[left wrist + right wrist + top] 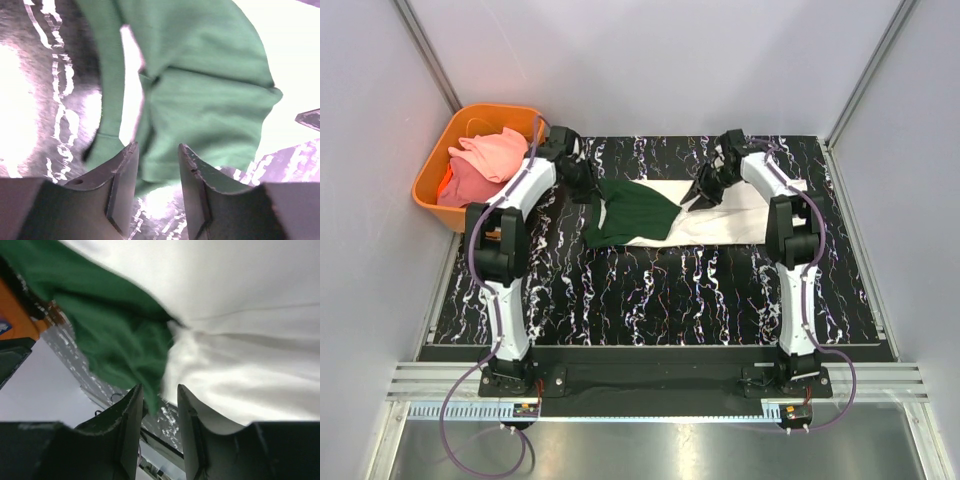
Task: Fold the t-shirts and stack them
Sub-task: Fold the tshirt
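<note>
The cream t-shirt (725,218) lies flat on the black marbled table (650,290), its dark green sleeves (630,212) bunched over its left part. My left gripper (585,185) is at the shirt's far left edge. In the left wrist view it (157,147) is open, and the green cloth (210,100) reaches just between the fingertips. My right gripper (703,192) is over the shirt's far middle. In the right wrist view it (159,389) is open, with a tip of green sleeve (115,325) hanging between the jaws beside the cream cloth (250,315). The printed face is hidden.
An orange basket (428,188) stands on the table's far left corner and holds the pink and coral t-shirts (485,155). Its orange wall shows in the right wrist view (15,315). White walls close in the back and both sides.
</note>
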Robot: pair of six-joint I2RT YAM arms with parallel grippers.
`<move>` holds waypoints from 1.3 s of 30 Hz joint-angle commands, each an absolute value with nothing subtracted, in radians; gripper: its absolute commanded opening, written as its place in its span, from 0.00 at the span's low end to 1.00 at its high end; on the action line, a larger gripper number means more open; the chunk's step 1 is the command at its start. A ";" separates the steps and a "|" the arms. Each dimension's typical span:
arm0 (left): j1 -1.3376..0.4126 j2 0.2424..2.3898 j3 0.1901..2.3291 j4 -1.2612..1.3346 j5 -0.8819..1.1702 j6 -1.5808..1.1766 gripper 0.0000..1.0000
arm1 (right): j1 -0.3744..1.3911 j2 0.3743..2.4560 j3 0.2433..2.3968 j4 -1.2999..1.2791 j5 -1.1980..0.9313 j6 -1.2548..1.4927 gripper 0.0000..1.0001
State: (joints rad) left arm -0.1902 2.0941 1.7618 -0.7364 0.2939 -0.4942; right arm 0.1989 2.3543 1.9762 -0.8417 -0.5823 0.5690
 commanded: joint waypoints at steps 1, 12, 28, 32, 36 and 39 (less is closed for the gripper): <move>-0.221 2.040 1.744 -0.716 0.359 -0.517 0.40 | 0.247 2.230 1.991 -0.847 -0.586 0.560 0.42; -0.282 2.102 1.591 -0.635 0.382 -0.545 0.34 | 0.347 2.312 1.866 -0.720 -0.695 0.572 0.26; -0.247 1.813 1.404 -0.670 0.187 -0.431 0.48 | 0.311 2.065 1.618 -0.690 -0.678 0.480 0.34; -0.245 1.752 1.399 -0.672 0.199 -0.494 0.54 | 0.285 1.997 1.579 -0.698 -0.667 0.471 0.41; -0.245 1.773 1.420 -0.640 0.212 -0.596 0.58 | 0.229 1.915 1.513 -0.712 -0.624 0.477 0.54; -0.252 1.792 1.404 -0.542 0.215 -0.736 0.57 | 0.193 1.866 1.494 -0.742 -0.534 0.482 0.64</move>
